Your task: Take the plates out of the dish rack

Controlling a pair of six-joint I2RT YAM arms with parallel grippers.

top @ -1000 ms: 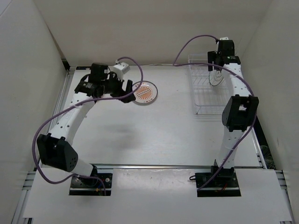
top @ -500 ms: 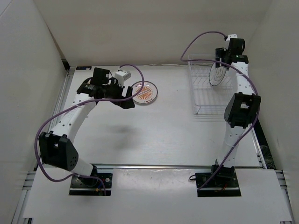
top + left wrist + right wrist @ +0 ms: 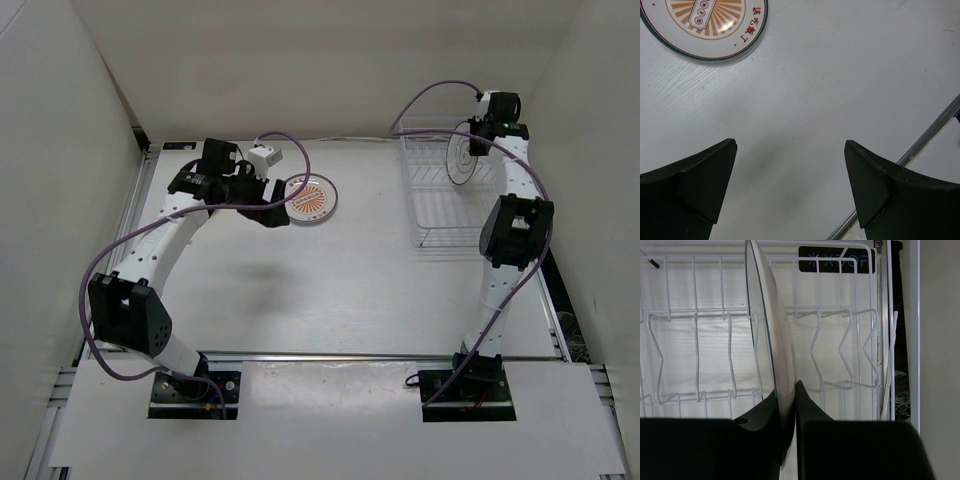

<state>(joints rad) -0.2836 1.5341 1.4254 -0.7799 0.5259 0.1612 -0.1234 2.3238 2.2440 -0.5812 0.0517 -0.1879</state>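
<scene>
Right wrist view: the right gripper [image 3: 788, 392] is clamped edge-on over the rim of the upright plate [image 3: 771, 340], one finger on each face, with no gap showing between finger and china.
Upright plate, position: on edge inside the dish rack [image 3: 440, 215], at its far end, between the wire dividers [image 3: 816, 340]. In the top view its grey-ringed face is turned toward the middle of the bench [image 3: 350, 290].
Why on edge: the dividers hold it vertical, so only the upper rim is open to a pinch. That accounts for the right arm reaching in from above the rack.
Lower rim: cannot tell whether it sits in its slot or hangs free of it.
Left gripper [image 3: 790, 150]: jaws spread wide, holding nothing and touching nothing. It hangs well above bare bench.
Patterned plate [image 3: 710, 20]: lies flat on the bench, orange-red face up. It is well apart from the rack and just beyond the left gripper's fingers, not in contact.
Why there (judged): this reads as the set-down spot, on the left half of the bench within the left arm's reach.
Other slots: no further plate made out in the part of the rack in view.
Step in hand (judged): the grip is made and the lift-out is not yet shown. The pull wants to run straight up along the dividers, or the rim may catch a wire.
</scene>
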